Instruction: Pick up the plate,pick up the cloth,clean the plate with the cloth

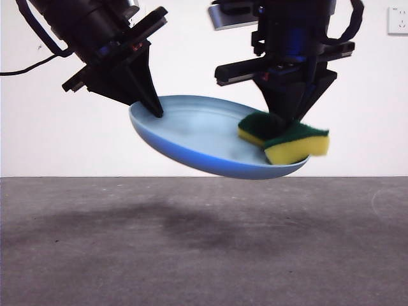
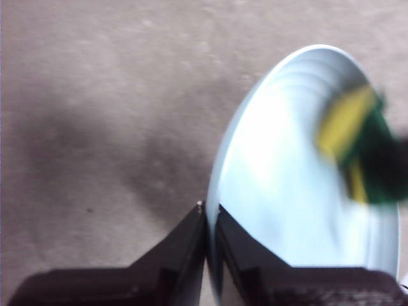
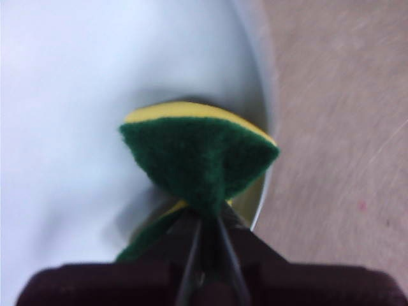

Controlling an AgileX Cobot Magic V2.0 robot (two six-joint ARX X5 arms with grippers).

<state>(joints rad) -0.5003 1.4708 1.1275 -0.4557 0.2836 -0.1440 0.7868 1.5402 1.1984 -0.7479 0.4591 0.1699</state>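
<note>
Clearly the light-blue plate (image 1: 191,137) hangs in the air above the grey table (image 1: 204,248), tilted, its long axis running from its high rim at 10 o'clock in the front view down to 4 o'clock. The left gripper (image 2: 207,220) is clenched on that high rim. The right gripper (image 3: 205,233) pinches the yellow-and-green sponge (image 1: 285,137), folded green side up, at the low rim, against the plate's inside.

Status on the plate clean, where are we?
Both pickups look done: left gripper holds the plate by its rim, off the table; right gripper pinches the cloth. In hand: cloth on the plate's inside near its rim. Left: finishing the wipe.
</note>
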